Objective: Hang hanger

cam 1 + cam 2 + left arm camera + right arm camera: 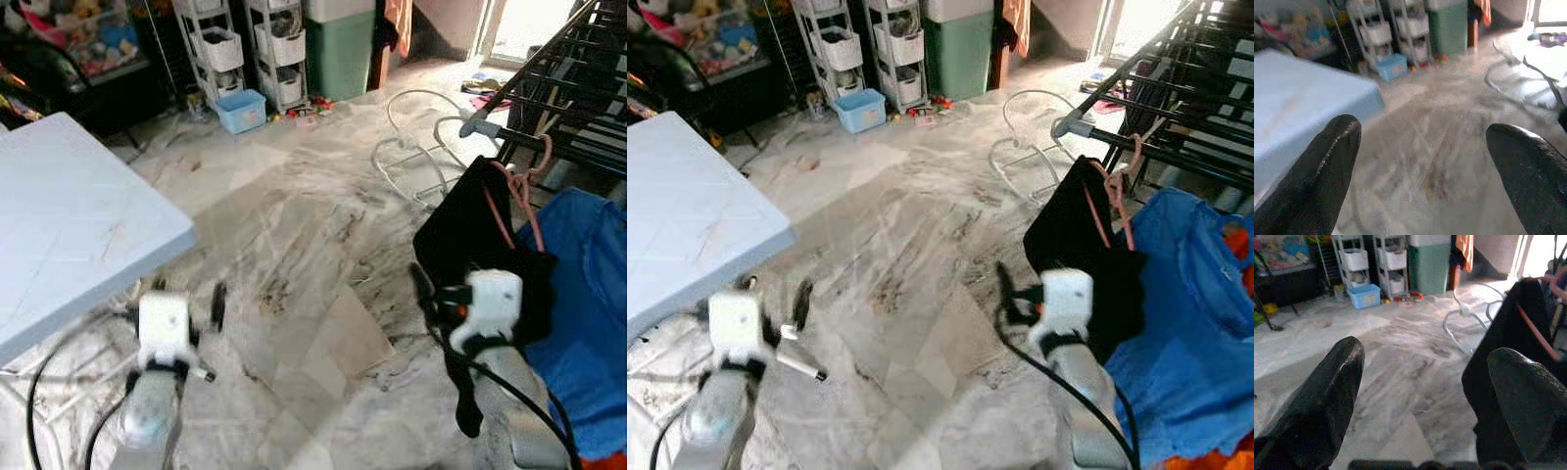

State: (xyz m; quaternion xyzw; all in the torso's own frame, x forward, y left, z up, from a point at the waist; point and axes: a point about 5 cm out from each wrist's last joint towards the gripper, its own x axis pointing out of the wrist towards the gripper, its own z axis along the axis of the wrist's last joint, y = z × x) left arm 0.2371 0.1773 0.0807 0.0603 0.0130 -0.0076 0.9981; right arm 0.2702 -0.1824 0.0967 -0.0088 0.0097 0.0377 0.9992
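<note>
1. We can read no text, label, brand, number or sign anywhere in these views.
2. The white drawer racks point(220, 44) and the green bin point(340, 49) at the back are too small and blurred to show any lettering.

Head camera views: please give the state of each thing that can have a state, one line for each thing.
pink hanger: hooked on the drying rack, carrying the black garment
black garment: hanging on the pink hanger
drying rack: standing, unfolded
blue garment: draped beside the black garment
left gripper: open, empty
right gripper: open, empty, beside the black garment
</note>
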